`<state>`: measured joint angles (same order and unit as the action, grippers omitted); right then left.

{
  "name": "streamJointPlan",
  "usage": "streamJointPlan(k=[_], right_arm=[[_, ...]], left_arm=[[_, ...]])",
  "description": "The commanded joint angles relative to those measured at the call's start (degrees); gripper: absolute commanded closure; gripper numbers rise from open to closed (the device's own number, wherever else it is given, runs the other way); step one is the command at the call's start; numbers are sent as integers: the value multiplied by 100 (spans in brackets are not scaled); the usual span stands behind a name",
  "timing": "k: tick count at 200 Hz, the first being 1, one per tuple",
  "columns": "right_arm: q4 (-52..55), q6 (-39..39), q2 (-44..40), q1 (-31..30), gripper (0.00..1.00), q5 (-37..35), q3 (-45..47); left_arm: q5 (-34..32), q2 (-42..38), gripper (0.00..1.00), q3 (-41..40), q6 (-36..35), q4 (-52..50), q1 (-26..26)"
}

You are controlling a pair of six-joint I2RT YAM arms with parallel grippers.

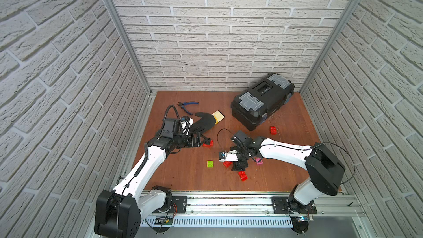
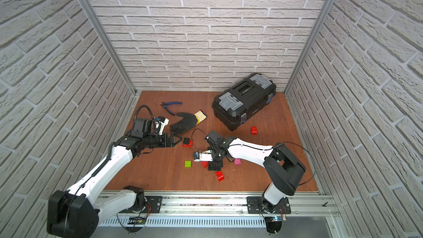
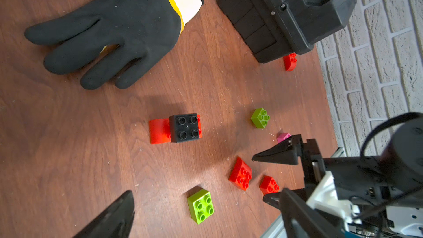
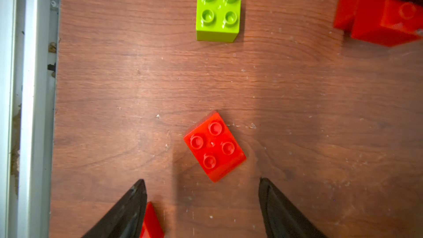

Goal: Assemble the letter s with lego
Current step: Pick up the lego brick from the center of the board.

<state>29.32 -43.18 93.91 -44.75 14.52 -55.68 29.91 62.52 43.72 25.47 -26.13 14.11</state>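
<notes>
Lego lies scattered mid-table (image 1: 183, 179), mostly single bricks. The black brick (image 3: 184, 127) is stacked on a red base brick (image 3: 159, 131), just on the near side of the glove (image 1: 202, 122). The lime brick (image 1: 210, 164) sits alone at centre. The red brick (image 4: 214, 146) sits flat just ahead of the right gripper (image 4: 202, 180), whose fingers are apart and not touching it. A second red brick (image 1: 242, 176) sits nearer. The pink brick (image 1: 259, 161) is to the right, by the arm. The far red brick (image 1: 272, 130) is right, beside the toolbox (image 1: 263, 101). The left gripper (image 1: 204, 140) faces the black/red stack from the left, fingers spread wide, holding nothing. Pliers (image 1: 187, 106) lie far left.
</notes>
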Motion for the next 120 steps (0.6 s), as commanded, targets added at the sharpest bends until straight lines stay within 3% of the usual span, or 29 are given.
streamJointPlan(k=[1,57,120], right_arm=[[-68,-319,188,23,23,186,-295],[253,-598,804,22,29,401,-795],[350,-679,848,-20,37,384,-812]], left_arm=[[85,-123,2,-55,-5,146,-53],[54,-151,2,-54,-117,56,-105],[19,-47,2,-33,-221,27,-120]])
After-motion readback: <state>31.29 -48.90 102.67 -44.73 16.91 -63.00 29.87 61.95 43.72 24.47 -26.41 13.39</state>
